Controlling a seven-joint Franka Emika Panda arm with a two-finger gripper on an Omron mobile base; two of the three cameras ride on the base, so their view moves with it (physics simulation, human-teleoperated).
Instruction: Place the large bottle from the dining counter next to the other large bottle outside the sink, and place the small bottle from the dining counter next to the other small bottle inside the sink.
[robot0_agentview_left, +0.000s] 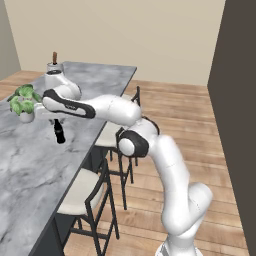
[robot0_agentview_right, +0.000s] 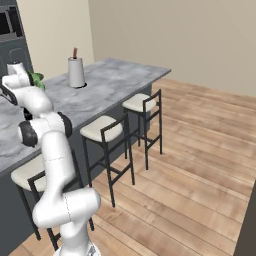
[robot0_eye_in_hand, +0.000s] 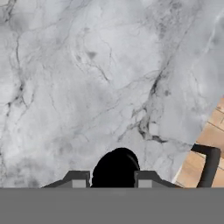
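A small-looking dark bottle (robot0_agentview_left: 59, 132) stands upright over the dining counter (robot0_agentview_left: 30, 170), near its stool-side half. My gripper (robot0_agentview_left: 56, 122) comes down on it from above and is shut on its top. In the hand view the bottle's black top (robot0_eye_in_hand: 116, 166) sits between the two fingers (robot0_eye_in_hand: 78, 178), with the marbled stone (robot0_eye_in_hand: 87, 87) spread behind it. Whether the bottle rests on the stone or hangs just above it I cannot tell. With no other bottle to compare, its size class is unclear. The sink is out of view.
A leafy plant in a white pot (robot0_agentview_left: 24, 102) stands just left of the gripper. A paper towel holder (robot0_agentview_left: 54, 65) (robot0_agentview_right: 76, 71) is at the counter's far end. Cream-seated black stools (robot0_agentview_left: 85, 192) (robot0_agentview_right: 102, 129) line the counter's edge over wooden floor; a stool back (robot0_eye_in_hand: 209, 164) shows at right.
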